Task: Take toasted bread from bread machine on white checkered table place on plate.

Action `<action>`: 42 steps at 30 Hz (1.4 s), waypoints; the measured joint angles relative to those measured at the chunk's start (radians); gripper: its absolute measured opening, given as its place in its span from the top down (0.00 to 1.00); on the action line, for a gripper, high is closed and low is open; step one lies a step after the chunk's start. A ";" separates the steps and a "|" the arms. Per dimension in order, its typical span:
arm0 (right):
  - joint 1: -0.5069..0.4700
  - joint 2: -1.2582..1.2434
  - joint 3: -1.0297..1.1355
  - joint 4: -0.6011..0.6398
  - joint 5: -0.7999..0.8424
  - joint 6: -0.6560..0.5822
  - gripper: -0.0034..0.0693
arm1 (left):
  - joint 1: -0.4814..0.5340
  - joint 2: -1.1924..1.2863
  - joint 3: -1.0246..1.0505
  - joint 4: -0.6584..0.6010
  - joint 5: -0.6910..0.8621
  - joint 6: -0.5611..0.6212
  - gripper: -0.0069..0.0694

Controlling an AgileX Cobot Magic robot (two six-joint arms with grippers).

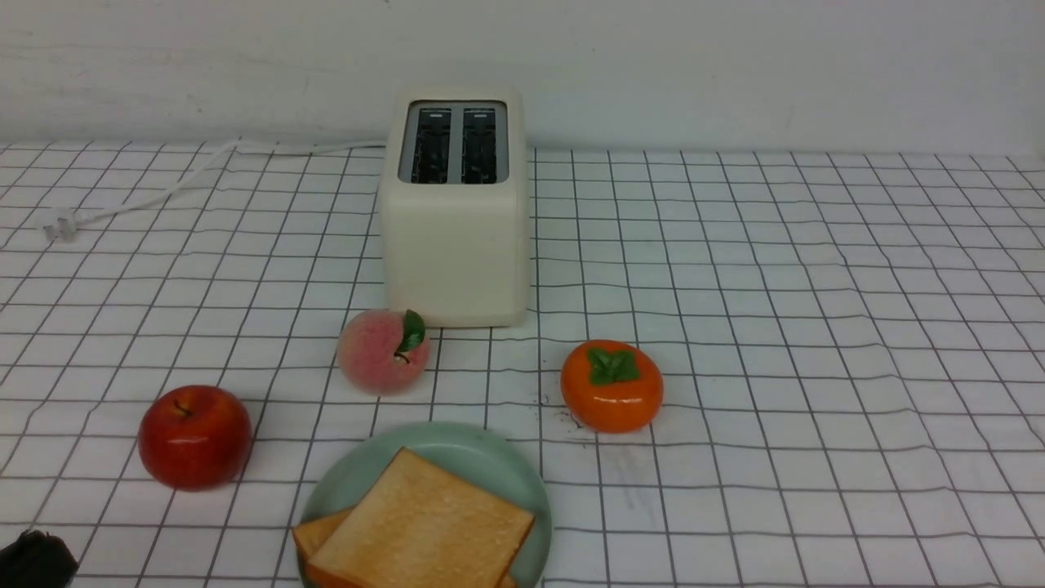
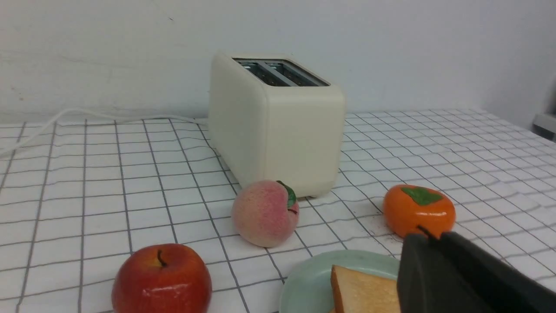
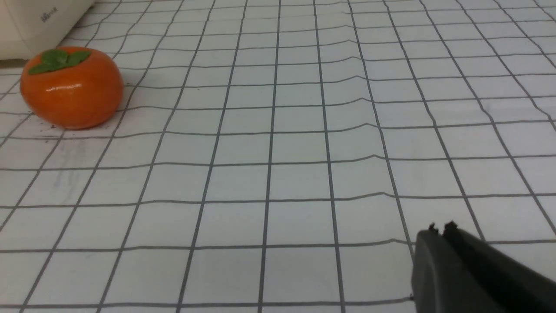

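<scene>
In the front view, the boxy cream-white bread machine (image 1: 455,216) stands at the far edge of the white checkered table (image 1: 775,327), its two dark metal slots showing no bread. A white cord (image 1: 175,184) trails off to the left, ending in a plug. The cloth lies slightly wrinkled, its thin dark lines bending over the folds. Close to the camera, the round pale mint-green plate (image 1: 457,453) carries the toasted bread (image 1: 420,531): two flat square slices, stacked and skewed, golden-tan with a grainy face and darker orange-brown crust. A fuzzy pink peach (image 1: 384,351) with a green leaf sits just in front of the toaster, a glossy red apple (image 1: 194,437) lies left of the plate, and a shiny orange persimmon (image 1: 611,385) with a green calyx lies to the plate's right. A dark tip of the left gripper (image 1: 33,559) shows in the bottom left corner.

In the left wrist view, the left gripper's matte black fingers (image 2: 447,274) appear pressed together, holding nothing, hiding part of the plate from view and in front of the persimmon. The toast's corner peeks beside them.

In the right wrist view, the right gripper (image 3: 438,230) hangs over bare cloth, its black jaws clenched on nothing, well apart from the persimmon.
</scene>
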 joint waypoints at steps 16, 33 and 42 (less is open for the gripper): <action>0.000 0.000 0.000 0.002 0.002 -0.001 0.90 | 0.281 0.000 0.147 0.121 0.167 -0.197 0.93; 0.000 0.000 0.000 0.002 0.003 -0.002 0.87 | 0.281 0.000 0.147 0.128 0.194 -0.206 0.93; 0.000 0.000 0.000 0.002 0.003 -0.002 0.85 | 0.281 0.000 0.147 0.130 0.194 -0.207 0.93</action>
